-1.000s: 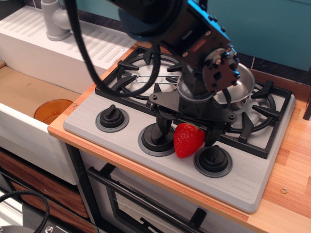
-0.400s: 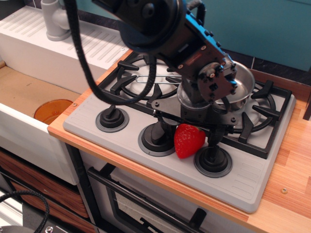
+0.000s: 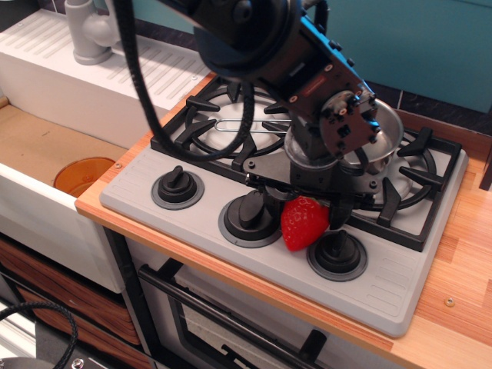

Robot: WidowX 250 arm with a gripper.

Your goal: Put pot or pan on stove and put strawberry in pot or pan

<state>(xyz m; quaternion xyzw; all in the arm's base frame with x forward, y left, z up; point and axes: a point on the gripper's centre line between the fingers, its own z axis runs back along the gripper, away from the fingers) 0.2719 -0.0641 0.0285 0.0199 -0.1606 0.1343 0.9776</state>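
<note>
The shiny steel saucepan (image 3: 382, 144) sits on the right burner of the grey stove (image 3: 400, 286). Its wire-loop handle (image 3: 237, 125) reaches left over the left burner. The red strawberry (image 3: 304, 223) rests on the stove's front panel between the middle knob (image 3: 247, 217) and the right knob (image 3: 337, 250). My gripper (image 3: 306, 209) is low over the strawberry, with one black finger against each side of it. The arm hides part of the pan and the strawberry's leaves.
A white ribbed sink unit (image 3: 100, 84) with a grey tap (image 3: 87, 34) stands at the left. An orange bowl (image 3: 83, 175) lies in the basin below. The wooden counter (image 3: 461, 254) runs along the stove's right side. The left knob (image 3: 177, 187) is nearby.
My fingers have drawn in from a wide stance to press on the strawberry's sides. The strawberry has shifted slightly to the right. The pan has not moved.
</note>
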